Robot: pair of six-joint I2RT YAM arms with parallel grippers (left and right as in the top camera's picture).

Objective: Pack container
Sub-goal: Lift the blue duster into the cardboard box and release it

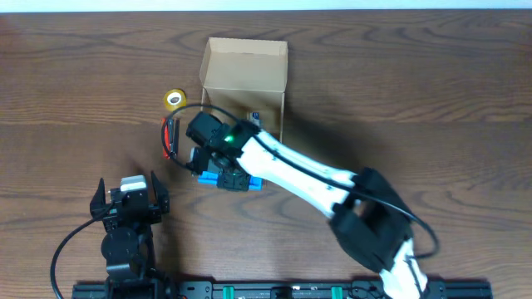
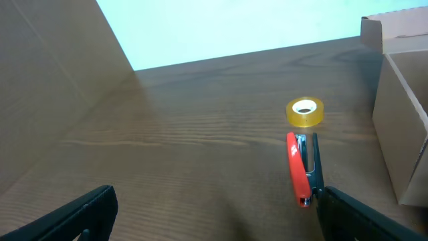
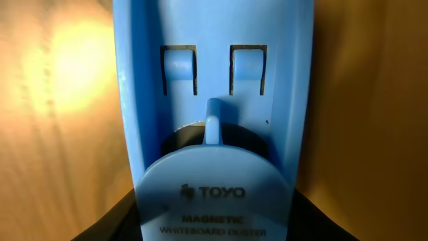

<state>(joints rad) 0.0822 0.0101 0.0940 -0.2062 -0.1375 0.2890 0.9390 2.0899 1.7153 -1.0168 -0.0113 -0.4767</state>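
Note:
The container, a tan cardboard box [image 1: 244, 76], stands open at the back centre, and its side wall shows in the left wrist view [image 2: 401, 134]. My right gripper [image 1: 224, 170] is just in front of the box, its fingers [image 3: 214, 224] closed against both sides of a blue magnetic whiteboard duster [image 3: 212, 100], which also shows in the overhead view [image 1: 246, 183]. The duster is lifted off the table. My left gripper [image 1: 129, 198] is open and empty at the front left, its fingers [image 2: 214, 217] wide apart.
A yellow tape roll [image 1: 174, 99] [image 2: 305, 112] lies left of the box. A red and black stapler [image 1: 169, 138] [image 2: 302, 167] lies just in front of the roll, close to my left gripper's right finger. The table's front rail [image 1: 266, 291] runs along the bottom.

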